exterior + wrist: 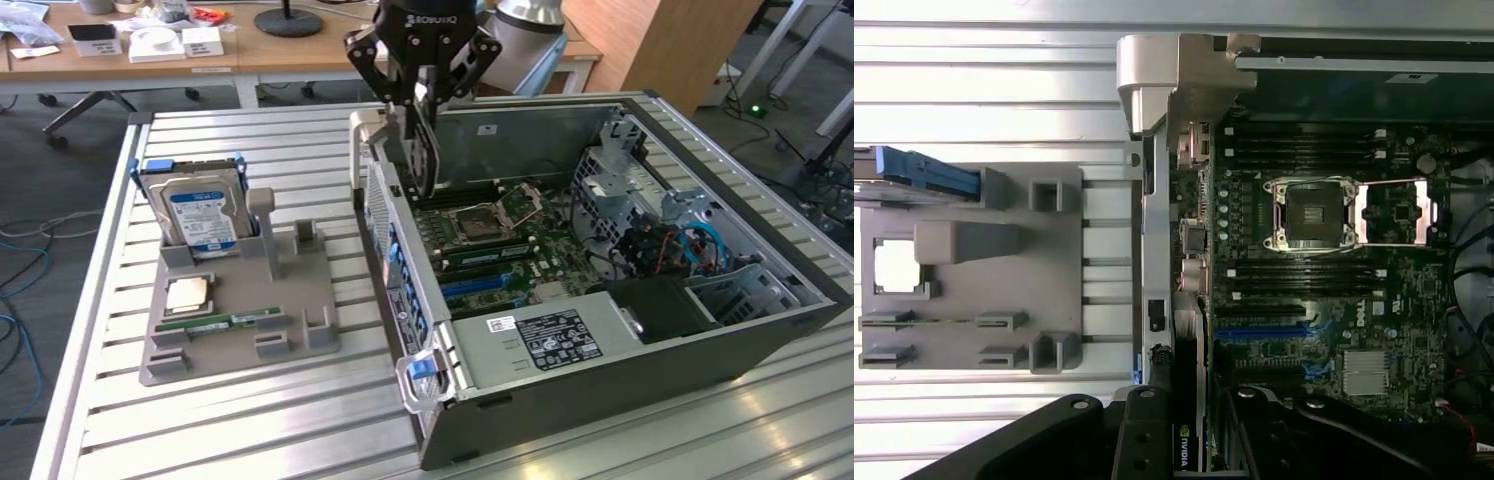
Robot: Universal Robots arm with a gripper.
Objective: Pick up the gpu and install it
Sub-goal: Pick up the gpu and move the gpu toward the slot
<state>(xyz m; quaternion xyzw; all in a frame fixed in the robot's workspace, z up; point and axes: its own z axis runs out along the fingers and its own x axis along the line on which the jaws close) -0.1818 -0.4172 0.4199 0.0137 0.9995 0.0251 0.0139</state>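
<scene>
Okay, exterior view first: I've got the black gripper (424, 92) above the rear end of the open dark-grey computer case (601, 350). Its jaws are pinching the gpu (424, 160), a thin flat dark card hanging upright over the green motherboard (501, 250). I can't tell whether its lower edge touches the board. Over on the exterior view's left, the grey plastic holder tray (227, 355) sits on the slatted metal table (240, 430), carrying the silver hard drive in its blue frame (200, 212) and the slim green memory stick (220, 322). Now the wrist view: the gripper (1194, 440) clamps the gpu (1184, 447), seen edge-on just inside the case's rear panel, with the square silver processor socket (1312, 212) deeper in.
</scene>
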